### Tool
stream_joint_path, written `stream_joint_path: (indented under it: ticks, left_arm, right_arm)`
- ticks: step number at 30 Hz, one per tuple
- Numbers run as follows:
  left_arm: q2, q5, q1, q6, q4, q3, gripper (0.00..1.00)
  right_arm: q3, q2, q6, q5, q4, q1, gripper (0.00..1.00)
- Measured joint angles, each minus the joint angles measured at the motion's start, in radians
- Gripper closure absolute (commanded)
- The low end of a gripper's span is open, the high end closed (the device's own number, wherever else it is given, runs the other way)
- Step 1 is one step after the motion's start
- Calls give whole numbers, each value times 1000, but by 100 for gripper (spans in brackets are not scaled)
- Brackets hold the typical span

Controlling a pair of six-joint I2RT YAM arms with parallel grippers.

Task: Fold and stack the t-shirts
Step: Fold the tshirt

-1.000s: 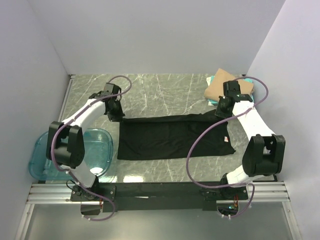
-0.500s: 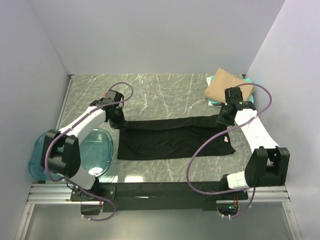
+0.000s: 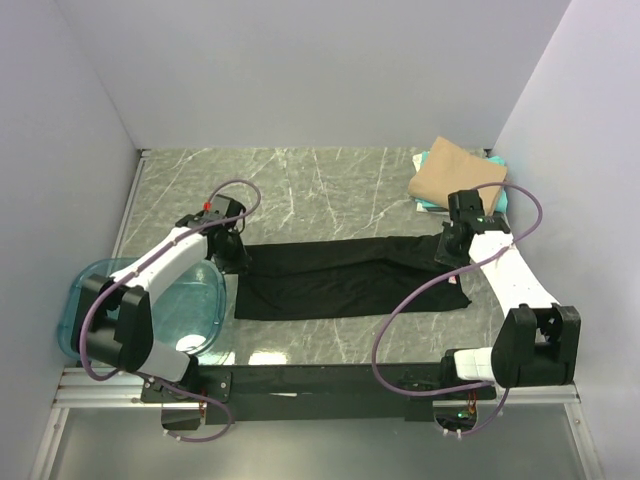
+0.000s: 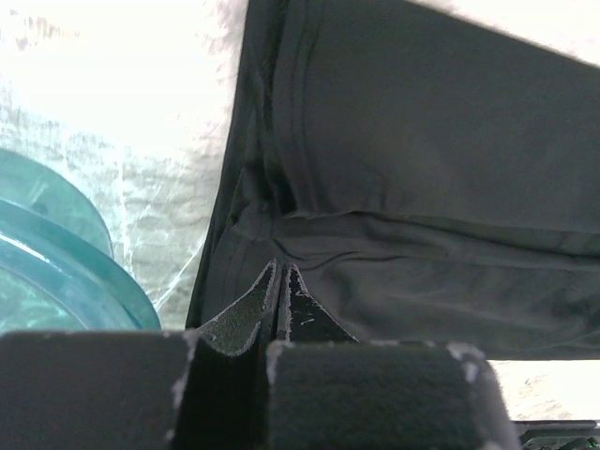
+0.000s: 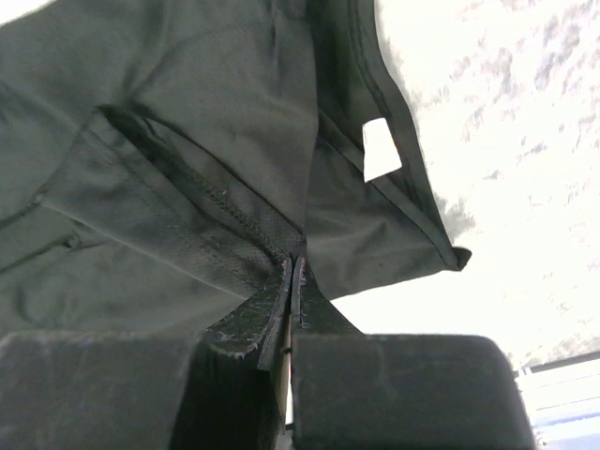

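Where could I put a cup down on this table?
The bare marble table behind the black t-shirt, left of the tan t-shirt, is widest; a narrower strip lies on its near side. Crowded: by the blue tub, at left.

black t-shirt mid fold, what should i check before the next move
1. Left gripper shut on plain black cloth t-shirt: ok.
2. Right gripper shut on the same shirt: ok.
3. Both grips level across the shirt: ok.
4. Translucent blue plastic tub apart from the shirt: ok, but close.
5. Folded tan t-shirt on teal t-shirt, clear of the fold: ok.
6. Layer under the fold smooth: cannot tell.
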Motion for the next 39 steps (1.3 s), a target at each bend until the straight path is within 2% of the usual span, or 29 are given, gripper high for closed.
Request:
stream_joint_path:
  ticks: [2, 3, 4, 6, 8, 9, 11, 15, 17, 23, 30, 39]
  left_arm:
    - [0, -1, -2, -7, -4, -10, 89]
    - [0, -2, -2, -8, -5, -12, 76]
    - [0, -3, -4, -11, -8, -14, 71]
    - [0, -7, -7, -26, -10, -14, 61]
    - [-5, -9, -11, -33, -11, -14, 58]
    - [-8, -9, -12, -34, -11, -14, 57]
    - [-9, -9, -18, -34, -14, -6, 57]
    - [17, -9, -37, -34, -22, 50, 57]
    - [44, -6, -52, -34, -17, 90, 57]
    - [138, 19, -69, -35, 27, 166, 57]
    - [248, 69, -69, -57, 75, 188, 58]
    - [302, 93, -69, -58, 86, 204, 58]
  right_arm:
    - [-10, 0, 4, 3, -2, 0, 100]
    - [-11, 1, 5, 6, -7, 0, 95]
    - [-11, 1, 7, 10, -10, 0, 83]
    - [-10, 1, 14, 18, -19, 0, 66]
    - [-7, 2, 17, 24, -33, 0, 58]
    - [-3, 2, 17, 26, -43, 0, 43]
    - [10, 2, 17, 30, -58, 0, 37]
    - [56, 8, 14, 23, -59, 8, 37]
    - [76, 21, 14, 5, -43, 13, 40]
    - [129, 154, 13, -98, 45, 45, 47]
    - [162, 328, 10, -185, 130, 62, 48]
    - [191, 455, 3, -206, 178, 62, 49]
